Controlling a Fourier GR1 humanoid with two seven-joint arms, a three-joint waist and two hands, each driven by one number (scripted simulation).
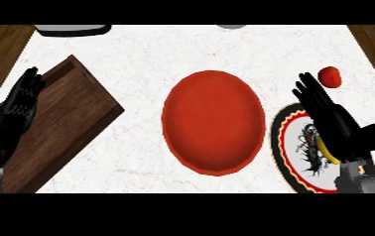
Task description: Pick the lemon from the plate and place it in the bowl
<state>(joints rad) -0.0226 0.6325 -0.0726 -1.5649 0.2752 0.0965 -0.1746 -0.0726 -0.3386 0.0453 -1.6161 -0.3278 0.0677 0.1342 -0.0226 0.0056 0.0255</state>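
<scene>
Counter (147, 51): right hand (326, 113) perhaps covering lemon (329, 155).

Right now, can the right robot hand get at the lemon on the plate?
Probably yes: the right robot hand is over the plate, fingers straight, and the lemon shows as a yellow edge under its palm, nothing between.

A matt red bowl (212, 122) sits on speckled white stone counter (183, 46) beside a dark-grained wooden board (66, 116).

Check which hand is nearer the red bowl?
Right. The right hand hangs over the plate just beside the red bowl's right rim. The left hand rests open at the view's left edge, over the wooden board's left end.
</scene>
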